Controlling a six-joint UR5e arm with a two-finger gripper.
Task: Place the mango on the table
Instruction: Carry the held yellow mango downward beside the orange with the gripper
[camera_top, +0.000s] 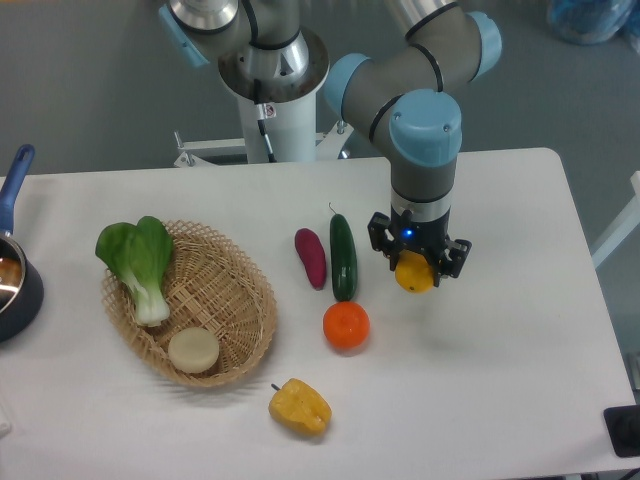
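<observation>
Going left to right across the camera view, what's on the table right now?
Pot → bok choy → basket → purple sweet potato → cucumber → mango, held in the gripper.

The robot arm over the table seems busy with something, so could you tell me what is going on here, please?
The gripper is shut on the mango, holding it over a bare part of the table, right of the cucumber. The fruit does not touch the surface. The orange, eggplant and pepper lie untouched on the table. The basket on the left holds bok choy and a pale round item.
</observation>
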